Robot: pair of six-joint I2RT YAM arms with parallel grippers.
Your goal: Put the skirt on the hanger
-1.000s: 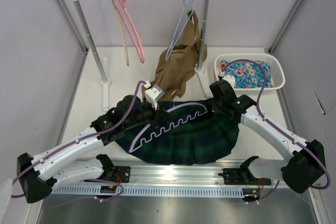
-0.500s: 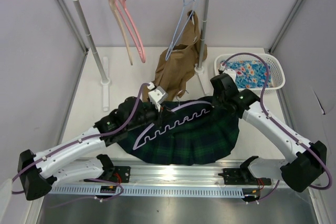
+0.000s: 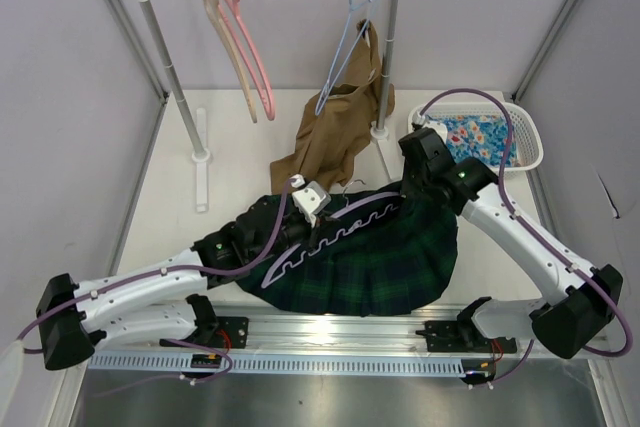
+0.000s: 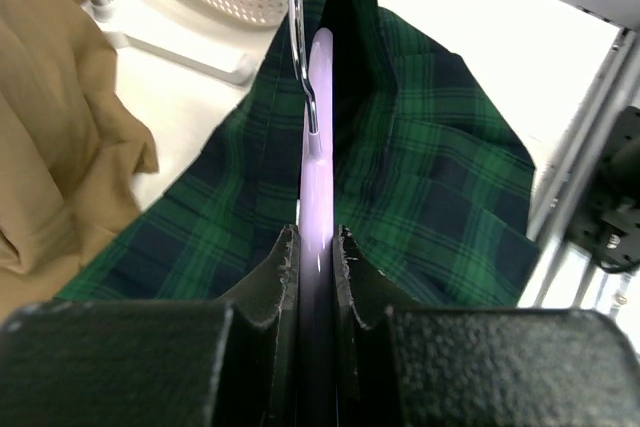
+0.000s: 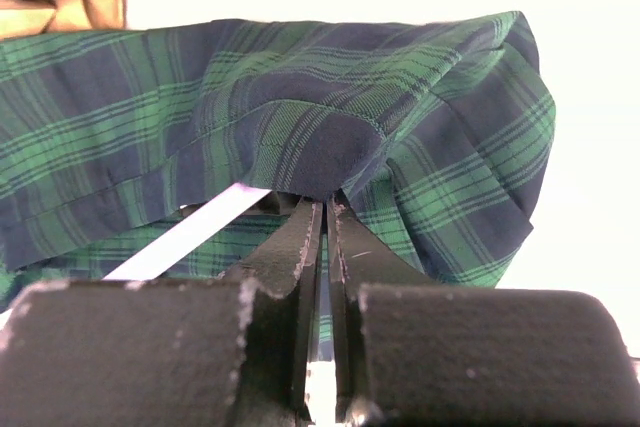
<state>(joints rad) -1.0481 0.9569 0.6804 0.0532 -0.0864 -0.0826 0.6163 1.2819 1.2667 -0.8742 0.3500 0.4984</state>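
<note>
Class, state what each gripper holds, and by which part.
The left gripper clamps the hanger by its plastic frame; the right gripper pinches a dark fold of the skirt.

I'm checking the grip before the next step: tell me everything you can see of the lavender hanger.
The hanger is pale lavender, plastic-looking, with a scalloped lower bar and a curved upper arm. It sits slanted over the plaid skirt, one end tucked under the fabric. The left gripper has its jaws closed on it. A thin metal rod, probably its hook, shows beside the bar.
</note>
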